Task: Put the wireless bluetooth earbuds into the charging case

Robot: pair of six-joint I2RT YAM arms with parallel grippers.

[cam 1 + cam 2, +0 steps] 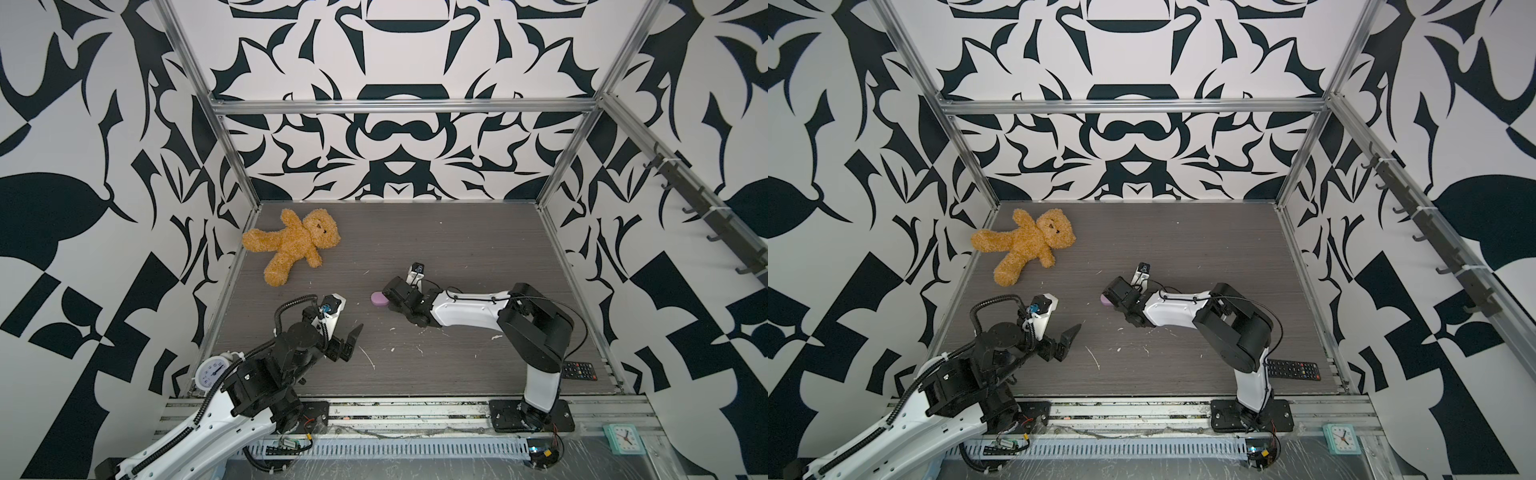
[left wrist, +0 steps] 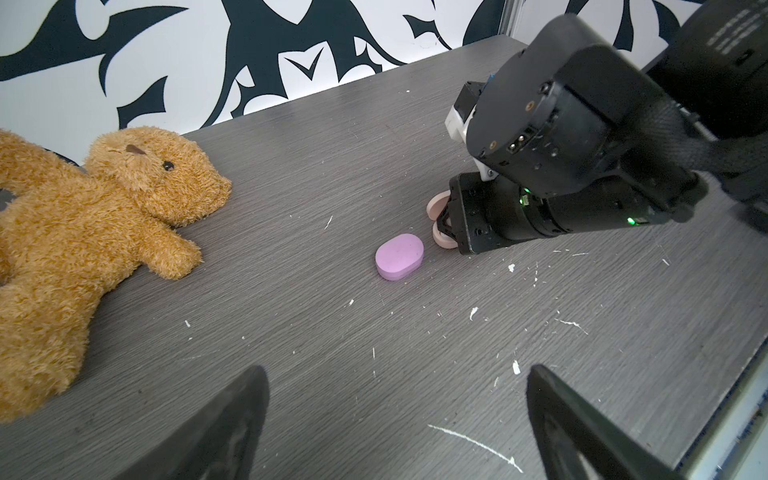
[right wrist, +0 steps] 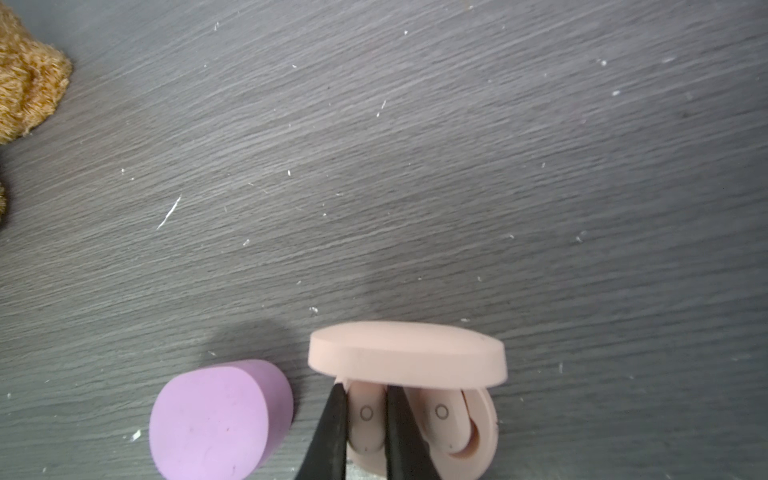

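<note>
The right jaws are nearly closed, pinching one peach earbud [image 3: 365, 419] whose long axis runs in line with them. It sits down in the open peach case [image 3: 484, 424], with the second earbud [image 3: 442, 419] beside it. The raised lid [image 3: 407, 353] overhangs both on the side away from the jaws, so drawing back likely means clearing it. A closed lilac case [image 3: 220, 419] lies just beside, mid-worktop [image 1: 457, 249]. The left jaws gape empty toward the front left corner, well apart. A teddy bear [image 1: 291, 245] lies in the far left corner.
</note>
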